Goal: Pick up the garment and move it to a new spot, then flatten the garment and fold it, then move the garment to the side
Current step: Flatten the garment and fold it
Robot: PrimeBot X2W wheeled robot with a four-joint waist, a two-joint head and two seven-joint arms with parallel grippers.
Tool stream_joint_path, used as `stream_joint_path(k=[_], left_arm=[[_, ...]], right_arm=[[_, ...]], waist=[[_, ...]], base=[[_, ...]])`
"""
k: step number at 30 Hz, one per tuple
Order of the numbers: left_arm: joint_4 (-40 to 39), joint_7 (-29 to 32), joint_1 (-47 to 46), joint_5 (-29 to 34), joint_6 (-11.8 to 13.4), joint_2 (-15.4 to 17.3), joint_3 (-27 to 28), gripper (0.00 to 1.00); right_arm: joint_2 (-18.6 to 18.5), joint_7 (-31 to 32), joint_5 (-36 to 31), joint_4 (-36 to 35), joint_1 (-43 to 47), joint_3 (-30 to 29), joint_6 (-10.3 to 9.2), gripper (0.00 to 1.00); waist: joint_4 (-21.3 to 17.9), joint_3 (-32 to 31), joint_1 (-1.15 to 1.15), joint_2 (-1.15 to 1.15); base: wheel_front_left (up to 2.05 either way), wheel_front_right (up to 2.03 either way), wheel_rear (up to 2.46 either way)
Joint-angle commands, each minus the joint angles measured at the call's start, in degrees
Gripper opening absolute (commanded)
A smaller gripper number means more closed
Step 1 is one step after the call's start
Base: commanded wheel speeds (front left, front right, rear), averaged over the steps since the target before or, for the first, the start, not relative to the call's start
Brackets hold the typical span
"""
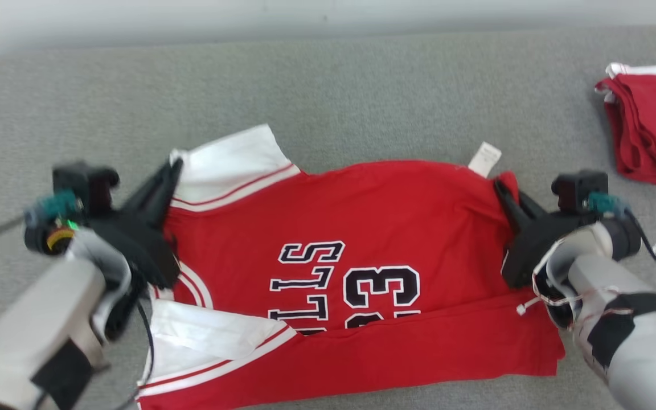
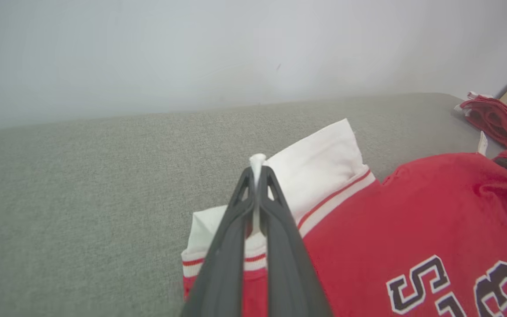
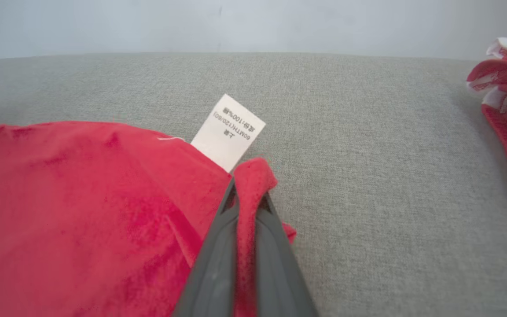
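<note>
Two ends of the jersey [image 1: 362, 216] are pinched: left gripper [image 1: 172, 171] clamps the white sleeve [image 1: 237, 162], right gripper [image 1: 500, 188] the red corner beside the label [image 1: 484, 159].

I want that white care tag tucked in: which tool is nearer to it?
Right. The right tool pinches the jersey just beside the tag; the left tool grips its white sleeve at the far end.

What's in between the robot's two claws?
In the head view, the red jersey stretches from the left gripper to the right gripper, each shut on an edge.
</note>
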Motion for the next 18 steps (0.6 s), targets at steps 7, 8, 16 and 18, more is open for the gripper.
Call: stream_joint_path(k=[7,8,16,18], left_arm=[[-7.77,-3.59,11.42,-0.76,4.54,0.38,1.32,0.0],[-8.76,-3.89,12.81,-0.46,5.11,0.51,1.45,0.0],[-14.88,-4.45,23.75,-0.94,8.02,0.1,4.02,0.0],[-15.99,-4.42,25.94,-0.78,8.53,-0.34,4.68,0.0]], right_arm=[[-1.32,-1.41,-0.1,-3.0,6.69,-2.88,-0.12,0.0],[-1.76,-1.44,-0.65,-4.04,7.6,-3.93,-0.12,0.0],[-3.25,-1.44,-5.39,-12.38,18.22,-13.37,-0.13,0.0],[-3.09,-1.45,-6.47,-14.17,20.98,-14.83,-0.13,0.0]], waist=[[2.06,-5.67,0.01,0.0],[2.18,-6.18,0.01,0.0],[2.66,-9.25,0.01,0.0],[2.65,-9.6,0.01,0.0]], base=[[0.0,0.0,0.0],[0.0,0.0,0.0],[0.0,0.0,0.0],[0.0,0.0,0.0]])
